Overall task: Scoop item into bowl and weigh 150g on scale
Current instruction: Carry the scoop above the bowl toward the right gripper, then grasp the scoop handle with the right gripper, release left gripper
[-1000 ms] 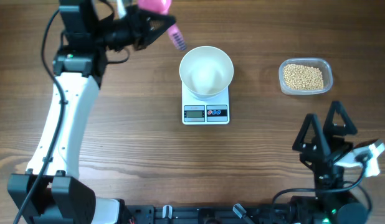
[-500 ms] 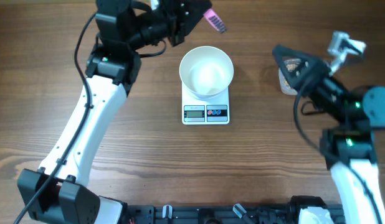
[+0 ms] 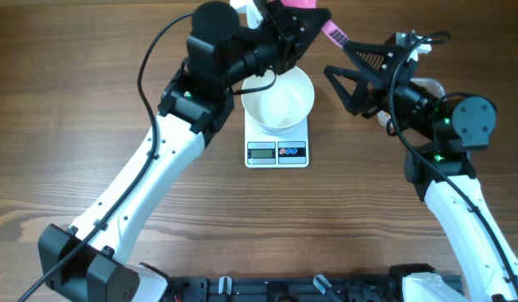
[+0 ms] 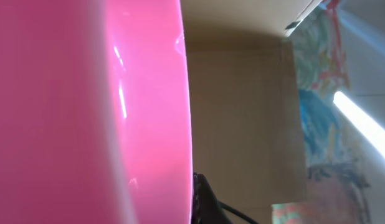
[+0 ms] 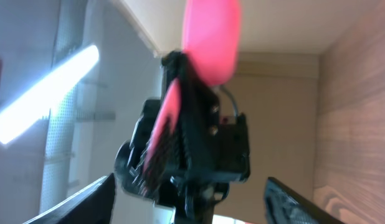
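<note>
Bowl [image 3: 278, 105] on scale [image 3: 277, 153] empty; nothing scooped yet. Your left pincer [image 3: 305, 21] clenches pink scoop [image 3: 333, 35]; right pincer [image 3: 337, 89] spread, empty. Scooping, weighing all ahead.

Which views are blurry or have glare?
Overhead: sharp, evenly lit. Left wrist: the pink scoop fills the left half, soft, with white glare streaks. Right wrist: the scoop looks blurred, and a light strip at left is blown out.

ovhd: bright, even, soft shadows | L wrist: pink scoop [image 4: 86, 112] defocused, glare streaks | R wrist: blurred, strip light [image 5: 46, 93] flare
</note>
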`<state>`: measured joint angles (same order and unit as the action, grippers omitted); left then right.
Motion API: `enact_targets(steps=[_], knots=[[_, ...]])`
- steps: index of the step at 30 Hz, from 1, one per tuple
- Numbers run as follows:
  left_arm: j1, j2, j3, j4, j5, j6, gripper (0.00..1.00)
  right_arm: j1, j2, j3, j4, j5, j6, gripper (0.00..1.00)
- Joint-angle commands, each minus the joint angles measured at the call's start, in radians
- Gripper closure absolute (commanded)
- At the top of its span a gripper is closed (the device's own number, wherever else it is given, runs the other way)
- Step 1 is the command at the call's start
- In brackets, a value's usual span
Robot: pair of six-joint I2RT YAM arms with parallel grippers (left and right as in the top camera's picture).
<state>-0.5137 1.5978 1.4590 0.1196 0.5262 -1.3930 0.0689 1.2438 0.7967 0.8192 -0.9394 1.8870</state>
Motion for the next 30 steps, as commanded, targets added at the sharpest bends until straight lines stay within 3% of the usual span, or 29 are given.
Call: enact_targets(steps=[1,6,12,17,22,30], knots=[[-0.026,0.000,0.005,-0.039,-0.092,0.084,0.96,0.003,-0.003,0.016,-0.061,0.031,0.000,0.31],[-0.032,0.000,0.005,-0.082,-0.116,0.134,0.96,0.003,-0.003,0.020,-0.084,0.046,-0.060,0.43],[-0.032,0.000,0.005,-0.171,-0.101,0.162,0.96,0.003,-0.003,0.097,-0.336,0.045,-0.262,0.44],[-0.033,0.001,0.005,-0.210,-0.097,0.200,0.96,0.003,-0.003,0.112,-0.342,0.046,-0.265,0.46],[-0.034,0.000,0.005,-0.210,-0.063,0.200,0.96,0.003,-0.003,0.112,-0.335,0.049,-0.247,0.57],[-0.034,0.000,0.005,-0.184,-0.018,0.174,0.96,0.003,-0.003,0.112,-0.334,0.039,-0.245,0.61]])
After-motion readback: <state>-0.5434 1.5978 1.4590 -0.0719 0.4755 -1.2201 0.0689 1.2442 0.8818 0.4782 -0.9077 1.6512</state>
